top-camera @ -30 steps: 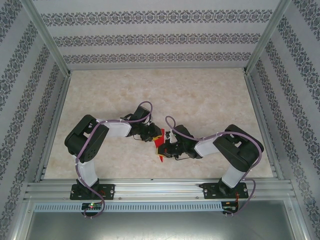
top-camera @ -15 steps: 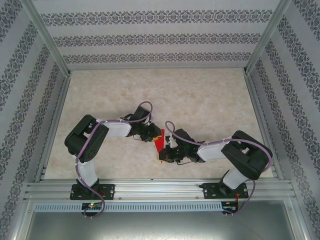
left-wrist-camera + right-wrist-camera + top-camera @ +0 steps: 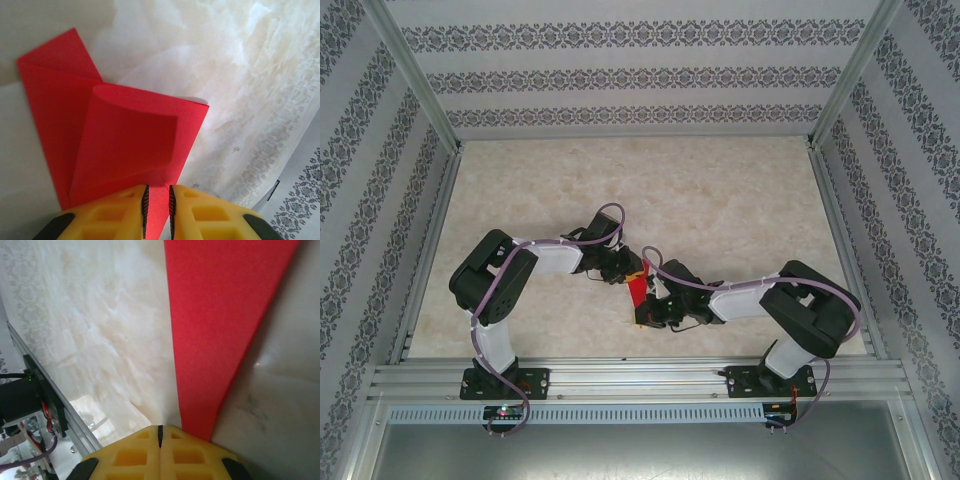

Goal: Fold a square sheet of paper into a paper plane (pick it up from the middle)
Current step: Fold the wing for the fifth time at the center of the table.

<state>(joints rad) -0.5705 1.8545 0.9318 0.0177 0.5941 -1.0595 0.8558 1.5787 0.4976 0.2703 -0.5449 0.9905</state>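
The square sheet of paper (image 3: 638,288) is bright red and lies folded on the table between the two grippers. In the left wrist view the paper (image 3: 125,130) shows layered flaps, one curling up in a soft bend. My left gripper (image 3: 156,207) is slightly open on the paper, a strip of red showing between the pads; from above the left gripper (image 3: 626,272) sits at the paper's far end. My right gripper (image 3: 160,432) is shut with nothing between its fingers, right beside the narrow tapering end of the paper (image 3: 220,315). From above the right gripper (image 3: 646,315) is at the paper's near end.
The marbled table (image 3: 720,200) stretches away behind the arms. Patterned walls and metal frame posts (image 3: 420,85) enclose it. An aluminium rail (image 3: 640,378) runs along the near edge, seen also in the right wrist view as the rail (image 3: 45,400).
The right arm has swung its elbow outward, and the right gripper has slid toward the near end of the paper. The left arm and its gripper have not moved.
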